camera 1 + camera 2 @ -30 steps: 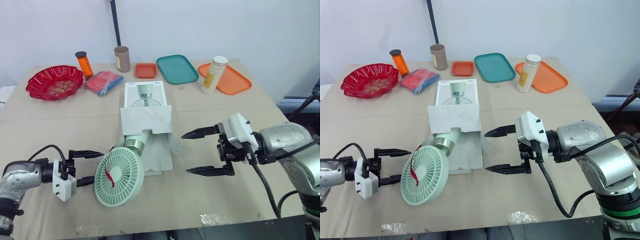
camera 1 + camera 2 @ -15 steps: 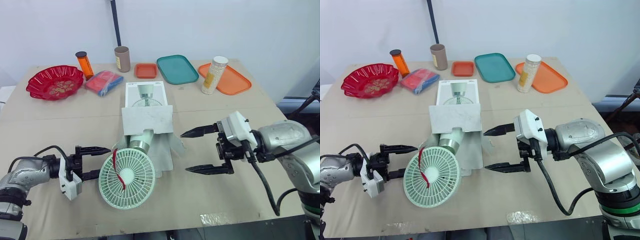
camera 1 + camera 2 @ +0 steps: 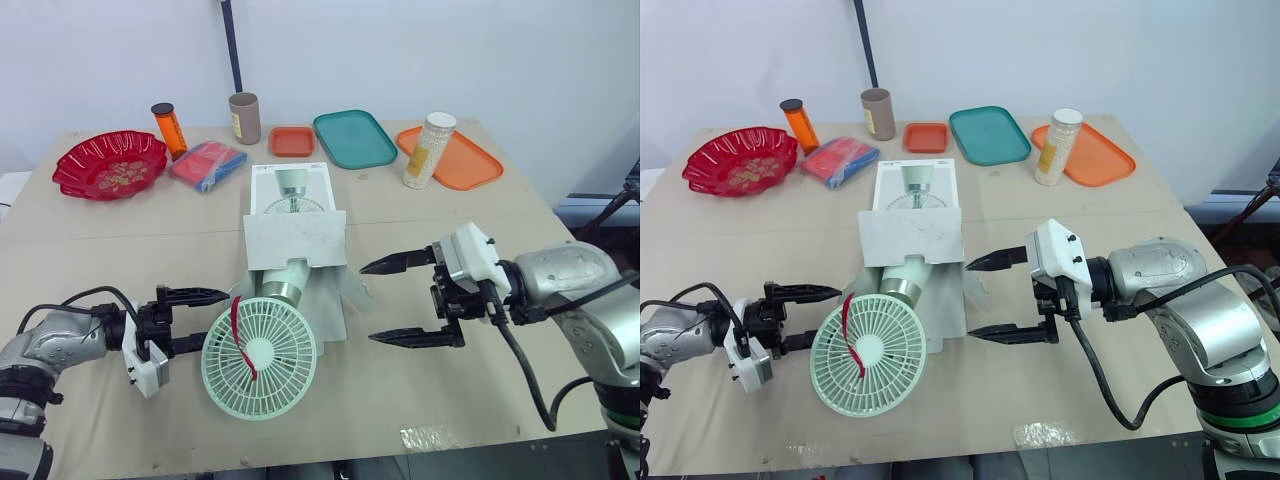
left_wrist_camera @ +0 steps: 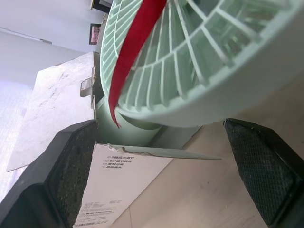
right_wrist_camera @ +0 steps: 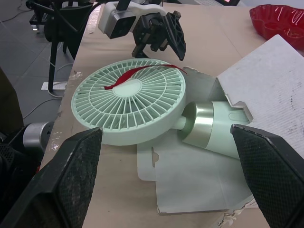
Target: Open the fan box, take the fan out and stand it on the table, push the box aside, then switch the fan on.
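The mint-green fan lies on the table with its round grille head [image 3: 258,358], crossed by a red ribbon, facing up. Its cylindrical base [image 3: 281,281] still sits in the mouth of the white fan box [image 3: 295,240]. The box lies open in the table's middle. My left gripper [image 3: 203,320] is open at the head's left rim. In the left wrist view that rim [image 4: 204,61] sits between the spread fingers [image 4: 61,175]. My right gripper [image 3: 368,303] is open just right of the box, holding nothing. The right wrist view looks across the fan [image 5: 128,107] to the left gripper [image 5: 159,31].
Along the back stand a red bowl [image 3: 110,165], an orange bottle [image 3: 168,130], a brown can [image 3: 244,118], a red-blue packet [image 3: 207,164], a small orange tray [image 3: 292,141], a teal tray [image 3: 354,138], and a white jar [image 3: 429,150] by an orange tray [image 3: 462,160].
The fan's head has shifted to the right and turned more face-up, with my left gripper following it rightward. The right gripper has barely moved.
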You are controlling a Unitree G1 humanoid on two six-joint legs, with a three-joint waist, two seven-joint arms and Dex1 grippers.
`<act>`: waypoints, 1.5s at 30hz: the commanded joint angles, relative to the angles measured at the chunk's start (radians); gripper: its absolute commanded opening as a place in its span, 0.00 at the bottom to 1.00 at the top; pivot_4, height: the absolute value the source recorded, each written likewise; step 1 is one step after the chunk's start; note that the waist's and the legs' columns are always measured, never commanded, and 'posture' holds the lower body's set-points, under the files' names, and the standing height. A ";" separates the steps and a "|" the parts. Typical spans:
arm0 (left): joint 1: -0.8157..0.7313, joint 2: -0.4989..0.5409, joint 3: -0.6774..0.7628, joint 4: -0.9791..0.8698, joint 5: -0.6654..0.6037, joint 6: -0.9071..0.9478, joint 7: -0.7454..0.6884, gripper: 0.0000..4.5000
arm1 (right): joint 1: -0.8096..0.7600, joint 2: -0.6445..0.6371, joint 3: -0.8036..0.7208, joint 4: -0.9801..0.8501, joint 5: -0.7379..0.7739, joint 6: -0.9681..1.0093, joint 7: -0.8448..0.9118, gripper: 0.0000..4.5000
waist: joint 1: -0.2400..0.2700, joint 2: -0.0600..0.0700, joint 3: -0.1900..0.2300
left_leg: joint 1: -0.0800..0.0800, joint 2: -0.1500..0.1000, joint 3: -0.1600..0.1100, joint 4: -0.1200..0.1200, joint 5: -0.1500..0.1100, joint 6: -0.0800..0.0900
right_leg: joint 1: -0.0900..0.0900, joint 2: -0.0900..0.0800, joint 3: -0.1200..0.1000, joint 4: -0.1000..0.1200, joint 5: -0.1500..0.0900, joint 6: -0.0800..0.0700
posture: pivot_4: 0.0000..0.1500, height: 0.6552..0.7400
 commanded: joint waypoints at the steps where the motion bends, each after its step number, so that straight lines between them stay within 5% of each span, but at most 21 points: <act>1: -0.019 0.029 -0.018 -0.038 0.018 -0.019 0.045 1.00 | -0.016 0.003 -0.006 -0.017 0.001 -0.021 -0.003 0.98 | 0.000 0.000 0.000 | 0.000 0.000 0.000 0.000 0.000 0.000 | 0.000 0.000 0.000 0.000 0.000 0.000 | 1.00 0.83; 11: -0.036 -0.016 -0.001 -0.111 0.217 -0.019 0.168 1.00 | -0.016 -0.003 -0.006 -0.024 -0.008 -0.024 -0.010 0.98 | 0.000 0.000 0.000 | 0.000 0.000 0.000 0.001 0.000 0.000 | 0.000 0.000 0.000 0.000 0.000 0.000 | 1.00 0.83; 25: -0.114 -0.041 0.046 -0.133 0.594 -0.019 0.516 1.00 | -0.020 0.006 0.000 -0.020 -0.023 -0.033 -0.015 0.98 | 0.001 -0.001 -0.001 | 0.000 0.000 0.000 0.002 0.000 0.000 | 0.001 0.000 0.000 0.001 0.000 0.000 | 1.00 0.83; 35: -0.095 -0.035 0.037 -0.202 0.725 -0.019 0.691 1.00 | -0.031 0.008 0.007 -0.012 -0.031 -0.034 -0.019 0.98 | 0.001 -0.002 -0.001 | 0.000 0.000 0.000 0.003 0.000 0.000 | 0.001 0.000 0.000 0.002 0.000 0.000 | 1.00 0.83; 42: -0.081 -0.033 0.035 -0.227 0.762 -0.019 0.753 0.53 | -0.035 0.008 0.013 -0.008 -0.036 -0.037 -0.020 1.00 | 0.001 -0.002 -0.002 | 0.000 -0.001 0.000 0.003 0.000 0.000 | 0.001 0.000 0.000 0.002 0.000 0.000 | 1.00 0.83; 45: -0.078 -0.033 0.034 -0.231 0.779 -0.018 0.769 0.51 | -0.036 0.008 0.016 -0.007 -0.039 -0.037 -0.020 1.00 | 0.001 -0.002 -0.003 | 0.000 -0.001 0.000 0.003 0.000 0.000 | 0.001 0.000 0.000 0.002 0.000 0.000 | 1.00 0.83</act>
